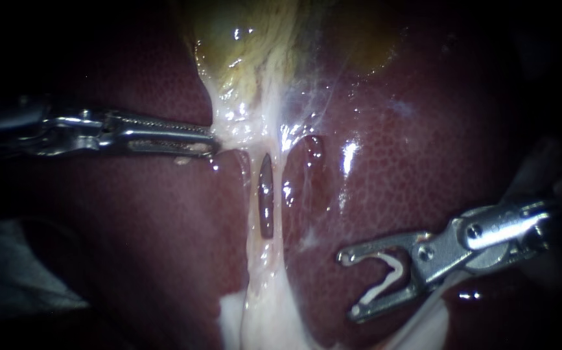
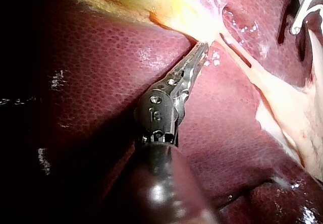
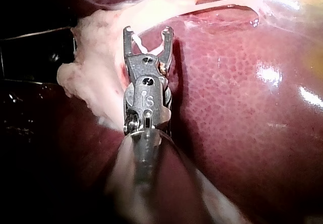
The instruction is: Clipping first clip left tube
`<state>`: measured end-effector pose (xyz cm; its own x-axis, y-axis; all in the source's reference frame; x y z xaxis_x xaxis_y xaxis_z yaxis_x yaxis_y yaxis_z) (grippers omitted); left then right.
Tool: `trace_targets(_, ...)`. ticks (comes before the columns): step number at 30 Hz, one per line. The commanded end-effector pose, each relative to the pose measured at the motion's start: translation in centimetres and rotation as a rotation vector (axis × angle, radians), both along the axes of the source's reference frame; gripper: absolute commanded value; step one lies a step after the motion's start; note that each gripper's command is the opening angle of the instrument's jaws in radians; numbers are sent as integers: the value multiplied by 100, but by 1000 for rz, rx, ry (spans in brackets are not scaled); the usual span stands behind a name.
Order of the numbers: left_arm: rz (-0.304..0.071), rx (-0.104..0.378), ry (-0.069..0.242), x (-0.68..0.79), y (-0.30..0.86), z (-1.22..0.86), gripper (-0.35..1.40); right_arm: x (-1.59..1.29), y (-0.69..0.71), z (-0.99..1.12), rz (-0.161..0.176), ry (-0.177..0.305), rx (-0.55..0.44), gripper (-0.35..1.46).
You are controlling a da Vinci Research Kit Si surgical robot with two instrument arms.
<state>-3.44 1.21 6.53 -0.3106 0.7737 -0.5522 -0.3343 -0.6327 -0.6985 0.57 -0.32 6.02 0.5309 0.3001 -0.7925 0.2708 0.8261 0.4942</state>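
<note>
Two pale tubes run down from the yellowish gallbladder [image 1: 248, 39], with a dark slit between them. The left tube [image 1: 251, 214] and the right tube [image 1: 279, 214] both lie bare on the liver [image 1: 423, 162]. My left instrument [image 1: 212, 141] [image 2: 201, 50] comes in level, its jaws shut on pale tissue at the gallbladder's lower end. My right instrument [image 1: 351, 286] [image 3: 147, 31] sits well to the right of the tubes and does not touch them. Its jaws stand wide apart and carry a white clip [image 1: 387, 275] [image 3: 137, 43].
Pale fatty tissue [image 1: 255, 317] [image 3: 91, 82] gathers where the tubes end, beside my right instrument's jaws. A greyish cloth [image 1: 8, 272] lies beyond the liver's edge at lower left. Dark red liver surrounds the tubes on both sides.
</note>
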Motion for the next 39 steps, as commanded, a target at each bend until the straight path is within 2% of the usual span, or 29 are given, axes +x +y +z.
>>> trace_targets(1, 1, 2, -1, 2, 2, -3, -35, -1, 0, 0, 0, 0, 0, 47)
trace_targets(3, 3, 9, -1, 10, 9, -15, -35, -1, 0, 0, 0, 0, 0, 47)
trace_targets(5, -12, 8, -5, 19, 16, -27, -35, -1, 0, 0, 0, 0, 0, 47)
trace_targets(11, -48, -37, -20, 51, 37, -63, -35, 0, 1, 1, 0, 0, 0, 47)
trace_targets(15, -61, -57, -22, 62, 44, -77, -35, 0, 1, 0, 0, 0, 0, 47)
trace_targets(21, -63, -62, -18, 62, 42, -81, -35, 13, 2, 0, -1, 0, 6, 47)
trace_targets(27, -66, -62, -15, 60, 39, -84, -35, 48, 9, 5, 56, 49, 14, 46)
trace_targets(34, -71, -64, -16, 57, 37, -85, -35, 93, 21, 13, 126, 64, 57, 47)
trace_targets(39, -71, -64, -15, 56, 37, -85, -35, 116, 28, 21, 153, 62, 74, 47)
